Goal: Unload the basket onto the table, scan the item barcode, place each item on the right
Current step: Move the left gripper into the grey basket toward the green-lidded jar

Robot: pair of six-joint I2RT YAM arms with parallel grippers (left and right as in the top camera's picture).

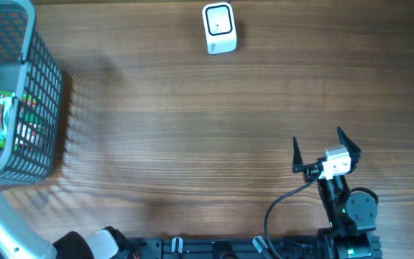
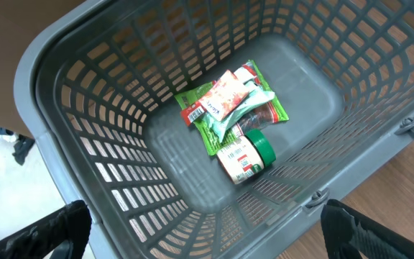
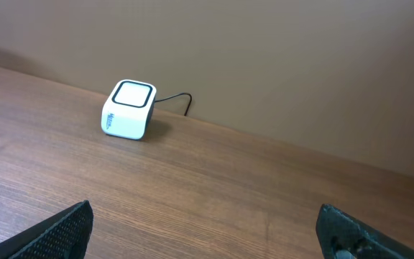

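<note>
Tabletop (image 1: pixel 192 144) of brown wood grain, plain beige wall (image 3: pixel 264 57) behind white scanner (image 3: pixel 129 109)

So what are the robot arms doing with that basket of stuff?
Nothing is being held yet. The left pincer hangs open over the grey basket, looking down at snack packets and a green-lidded jar lying at its bottom. The right pincer is open too, over the wooden table, apart from the white scanner at the far edge. No item is at the scanner yet.
</note>
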